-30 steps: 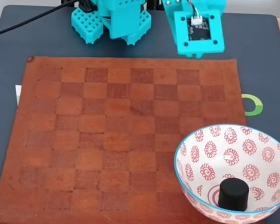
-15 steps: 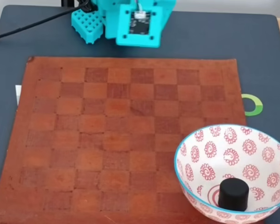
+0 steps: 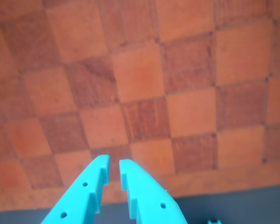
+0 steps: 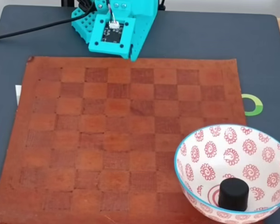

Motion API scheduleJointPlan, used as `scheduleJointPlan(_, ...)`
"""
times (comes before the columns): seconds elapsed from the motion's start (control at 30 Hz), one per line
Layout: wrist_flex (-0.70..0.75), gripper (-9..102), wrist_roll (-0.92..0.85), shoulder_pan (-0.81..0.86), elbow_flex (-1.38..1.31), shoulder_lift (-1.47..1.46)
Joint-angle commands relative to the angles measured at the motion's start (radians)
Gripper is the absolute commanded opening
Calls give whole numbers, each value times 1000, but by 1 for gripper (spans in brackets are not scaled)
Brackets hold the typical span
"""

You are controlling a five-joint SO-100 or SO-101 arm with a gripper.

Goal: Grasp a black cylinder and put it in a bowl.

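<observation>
The black cylinder (image 4: 233, 195) stands upright inside the bowl (image 4: 196, 140), a white bowl with red spiral flowers and a light-blue rim, at the bottom right of the fixed view. My teal arm (image 4: 113, 29) is folded back over its base at the top edge, far from the bowl. In the wrist view my gripper (image 3: 114, 162) enters from below, its two teal fingers (image 3: 137, 186) almost touching with nothing between them, above the near edge of the checkerboard (image 3: 144, 93).
A brown leather checkerboard (image 4: 121, 130) covers most of the dark table (image 4: 200, 37). A green ring (image 4: 253, 105) lies to the right of the board, a white slip (image 4: 17, 93) pokes out at its left edge, and a black cable (image 4: 32, 29) runs off at the top left.
The arm has swung left along the top edge, from above the board's right half to over its base. The cylinder and bowl have stayed put.
</observation>
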Motion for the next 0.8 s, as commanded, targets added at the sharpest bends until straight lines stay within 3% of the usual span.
scheduleJointPlan(0.0,-80,0,8,-8,48,61)
scheduleJointPlan(0.3,-242,0,8,-12,241,215)
scheduleJointPlan(0.77,-235,0,-9,-18,439,578)
